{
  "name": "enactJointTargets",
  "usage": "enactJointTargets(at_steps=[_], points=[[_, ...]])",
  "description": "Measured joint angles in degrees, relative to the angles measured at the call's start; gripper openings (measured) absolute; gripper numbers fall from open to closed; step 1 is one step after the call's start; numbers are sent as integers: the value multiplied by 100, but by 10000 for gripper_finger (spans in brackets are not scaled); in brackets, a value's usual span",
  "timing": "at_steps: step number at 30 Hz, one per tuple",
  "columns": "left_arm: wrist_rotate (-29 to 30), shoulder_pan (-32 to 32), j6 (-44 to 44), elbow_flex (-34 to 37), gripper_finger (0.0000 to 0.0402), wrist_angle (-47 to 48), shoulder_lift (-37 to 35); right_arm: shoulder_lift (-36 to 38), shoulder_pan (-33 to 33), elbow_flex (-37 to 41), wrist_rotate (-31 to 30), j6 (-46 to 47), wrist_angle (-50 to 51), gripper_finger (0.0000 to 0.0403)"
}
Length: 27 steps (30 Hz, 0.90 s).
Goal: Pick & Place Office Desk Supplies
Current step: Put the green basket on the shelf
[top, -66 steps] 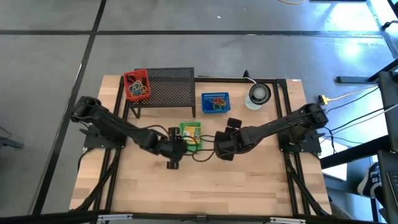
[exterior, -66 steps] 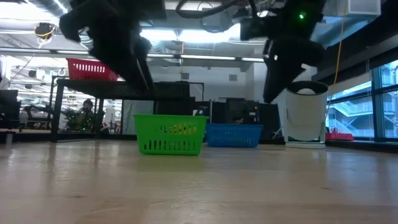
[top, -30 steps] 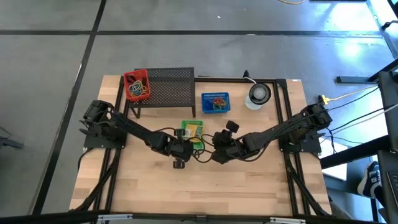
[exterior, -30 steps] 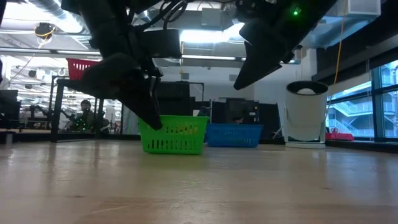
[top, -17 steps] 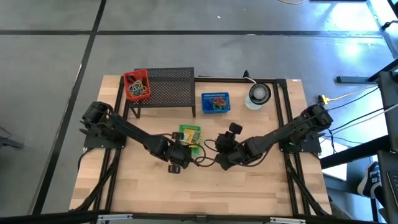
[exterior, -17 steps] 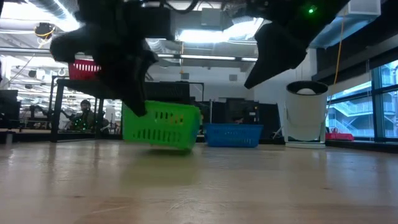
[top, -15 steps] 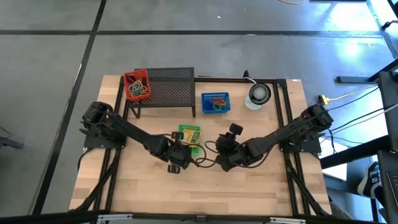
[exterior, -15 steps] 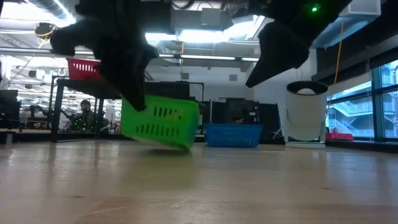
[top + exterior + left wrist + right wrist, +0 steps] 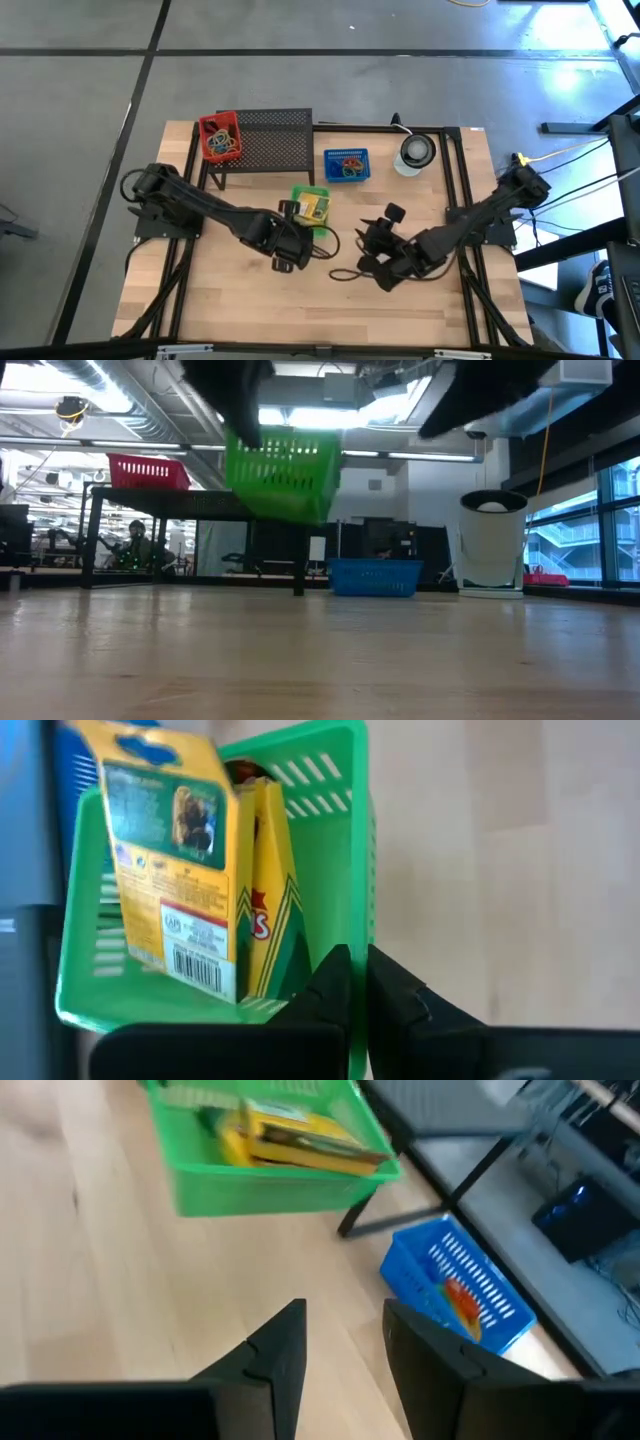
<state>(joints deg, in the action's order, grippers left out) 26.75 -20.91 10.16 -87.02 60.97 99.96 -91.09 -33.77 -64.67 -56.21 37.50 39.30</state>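
A green basket (image 9: 283, 475) with two yellow boxes (image 9: 170, 850) in it hangs tilted in the air above mid-table, and my left gripper (image 9: 358, 965) is shut on it. From above, the basket (image 9: 310, 205) shows just past that gripper (image 9: 295, 232). My right gripper (image 9: 345, 1345) stands open with nothing between its fingers, to the right of the basket (image 9: 265, 1185) and nearer the table's front (image 9: 372, 250). My left gripper pinches one wall of the green basket at its rim (image 9: 360, 935), one finger inside and one outside. It comes at the basket from the near left, slanting down. The basket is lifted clear of the table and tilted, and the boxes lean inside it.
A red basket (image 9: 220, 137) of coloured loops sits on a black mesh shelf (image 9: 265, 140) at the far left. A blue basket (image 9: 346, 165) and a round white container (image 9: 415, 152) stand along the far edge. Bare wood fills the table's near half.
My left gripper has risen, now shut on the green basket, which has come off the table and now hangs tilted well above it. My right gripper has risen too, staying to the right of the basket.
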Motion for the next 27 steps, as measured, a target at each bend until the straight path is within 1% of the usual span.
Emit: enactJointTargets(at_steps=[4,7,10,14,18,20,24,27], points=[[405,31,-235,-511,5,588,-84,130,-322,-1,-520,111,15,135],[591,147,-371,-773,5,914,-267,136,-485,-1,-762,106,17,135],[737,394,-684,-839,5,1019,-609,136,-528,-1,-788,102,17,135],[722,905,-886,-759,5,1060,-1290,136,-517,-1,-788,104,17,135],[679,1524,-1268,-470,5,1053,-1948,136,-497,-1,-787,102,17,135],[567,1793,-1481,-160,5,985,-2210,136,-495,-1,-788,83,17,135],[282,2314,-1617,615,6,839,-2583,134,-487,-1,-788,82,17,135],[186,2606,-1860,1131,5,406,-2751,133,-468,-1,-795,82,17,135]])
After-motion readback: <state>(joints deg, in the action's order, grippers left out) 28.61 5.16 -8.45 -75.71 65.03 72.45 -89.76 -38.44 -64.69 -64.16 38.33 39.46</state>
